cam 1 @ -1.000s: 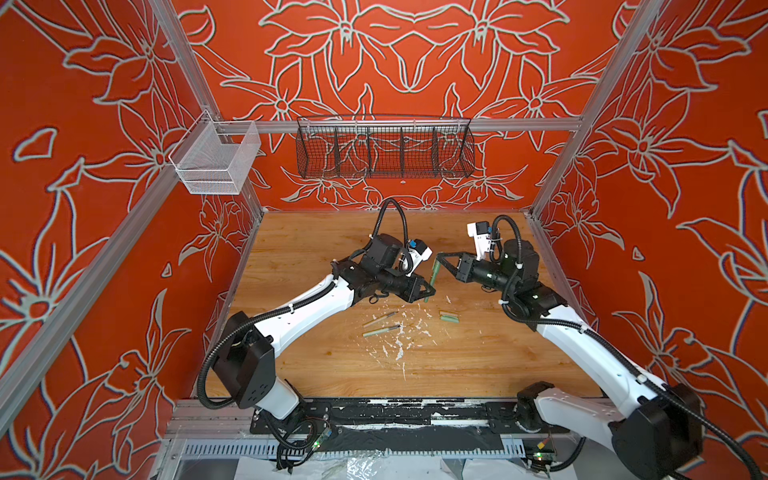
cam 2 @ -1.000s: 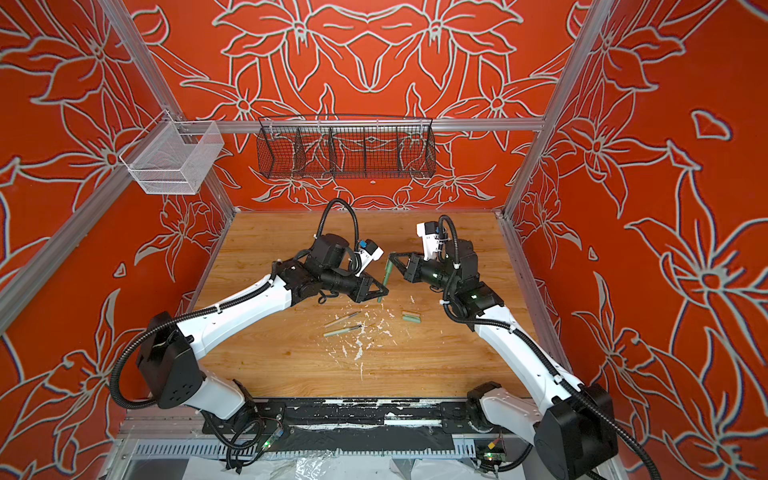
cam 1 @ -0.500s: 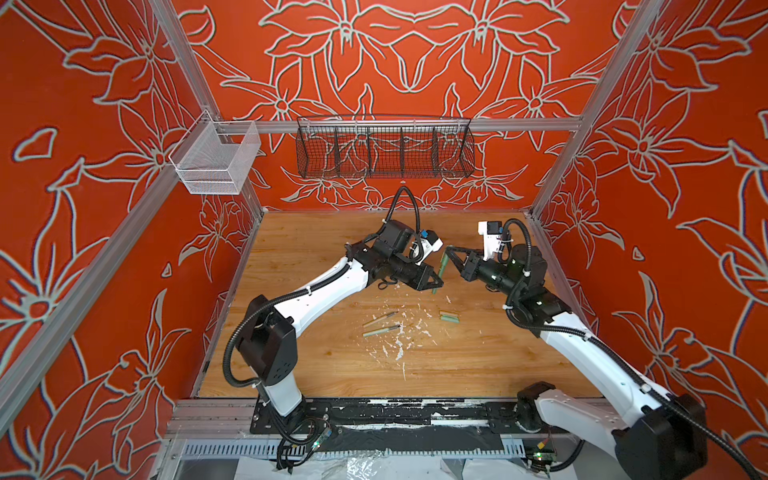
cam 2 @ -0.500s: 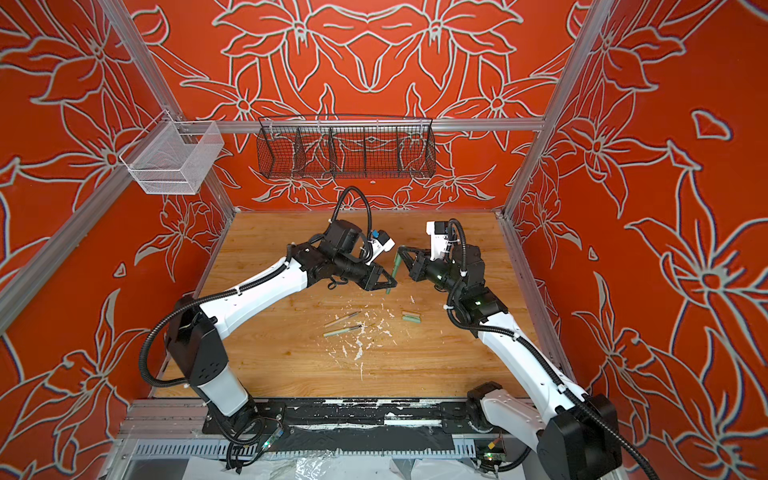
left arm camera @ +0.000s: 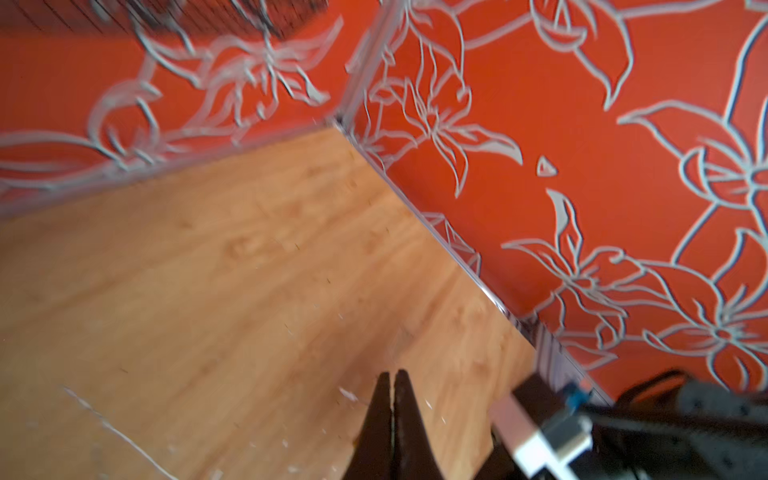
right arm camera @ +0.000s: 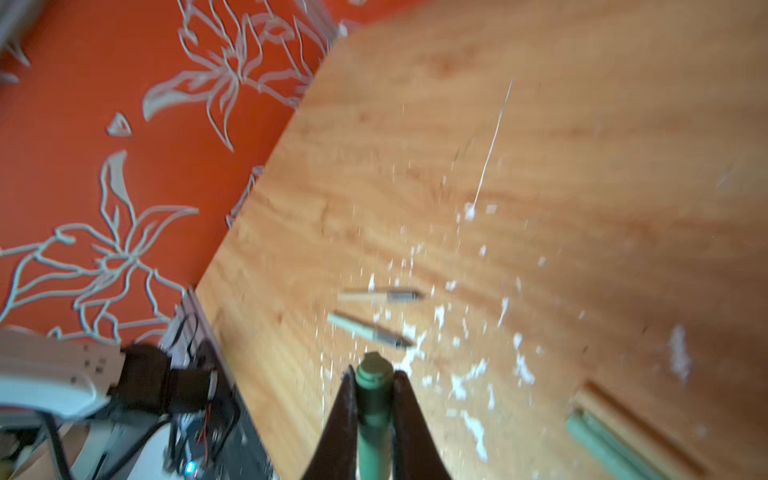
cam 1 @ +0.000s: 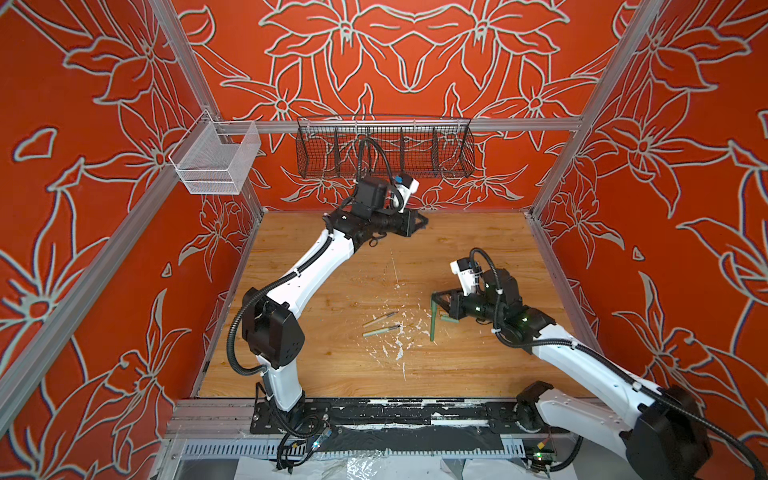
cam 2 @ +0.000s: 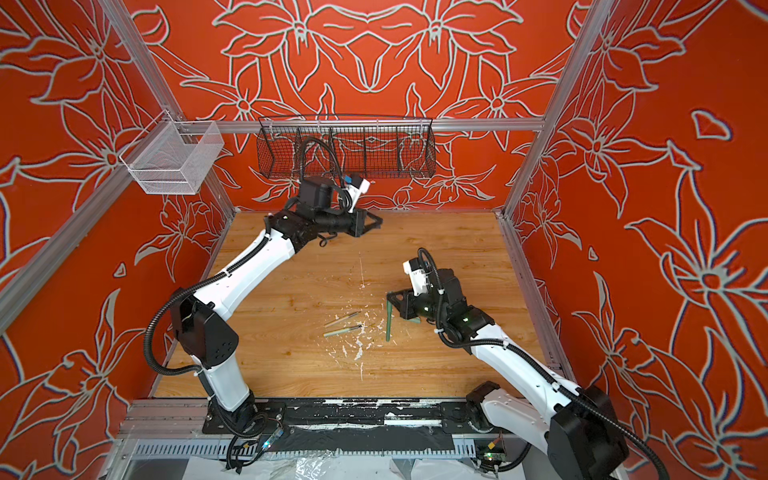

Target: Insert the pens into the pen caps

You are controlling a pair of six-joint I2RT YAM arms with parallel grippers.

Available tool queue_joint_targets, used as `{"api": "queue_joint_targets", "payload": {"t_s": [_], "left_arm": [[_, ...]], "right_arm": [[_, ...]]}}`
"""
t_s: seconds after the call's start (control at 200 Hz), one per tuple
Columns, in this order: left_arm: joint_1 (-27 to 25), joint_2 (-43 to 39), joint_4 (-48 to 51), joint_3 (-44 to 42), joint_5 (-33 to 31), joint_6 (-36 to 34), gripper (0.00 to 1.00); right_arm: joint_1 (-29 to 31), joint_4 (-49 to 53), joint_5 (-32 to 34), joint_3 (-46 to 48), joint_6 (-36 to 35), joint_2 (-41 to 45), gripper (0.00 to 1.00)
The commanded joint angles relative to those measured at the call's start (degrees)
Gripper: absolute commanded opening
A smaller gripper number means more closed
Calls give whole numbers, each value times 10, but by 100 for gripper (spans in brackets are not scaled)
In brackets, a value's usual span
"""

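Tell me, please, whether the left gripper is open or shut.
Shut: in the left wrist view the left gripper has its two fingers pressed together, with nothing between them.

left gripper (left arm camera: 392, 378) closed, right gripper (right arm camera: 375, 374) clamped
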State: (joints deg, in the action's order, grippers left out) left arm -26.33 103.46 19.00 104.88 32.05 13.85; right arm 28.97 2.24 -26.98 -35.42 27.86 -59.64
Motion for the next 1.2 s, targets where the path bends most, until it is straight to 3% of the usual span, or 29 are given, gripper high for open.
{"api": "queue_joint_targets", "payload": {"t_s": [0.0, 0.13, 0.24, 0.31, 0.355, 0.415, 0.555, 0.711, 0.946, 1.196], "left_arm": [[-15, 4, -15, 4, 5, 15, 0], [-16, -30, 21, -32, 24, 0, 0], [-20, -89, 23, -130, 31, -10, 0], [-32, -133, -1, -215, 27, -8, 44], [-45, -160, -26, -272, 27, -5, 59], [-66, -190, -51, -334, 18, -6, 68], [-102, -232, -101, -422, -4, 0, 74], [-110, -230, -133, -449, -22, 11, 75], [-125, -189, -119, -418, -27, -6, 71], [-129, -166, -104, -388, -9, -3, 39]], "right_arm": [[0, 18, 18, -7, 7, 13, 0], [-17, 28, 53, -48, 18, 16, 0], [-31, -10, 49, -69, 37, 10, 0], [-41, -30, 46, -81, 54, 3, 0], [-45, -55, 36, -84, 68, 1, 0], [-48, -92, 26, -84, 93, -2, 0], [-51, -144, -6, -94, 130, -19, 0], [-52, -168, -29, -98, 153, -24, 0], [-52, -172, -35, -92, 162, -14, 0], [-52, -153, -9, -87, 143, -5, 0]]}}
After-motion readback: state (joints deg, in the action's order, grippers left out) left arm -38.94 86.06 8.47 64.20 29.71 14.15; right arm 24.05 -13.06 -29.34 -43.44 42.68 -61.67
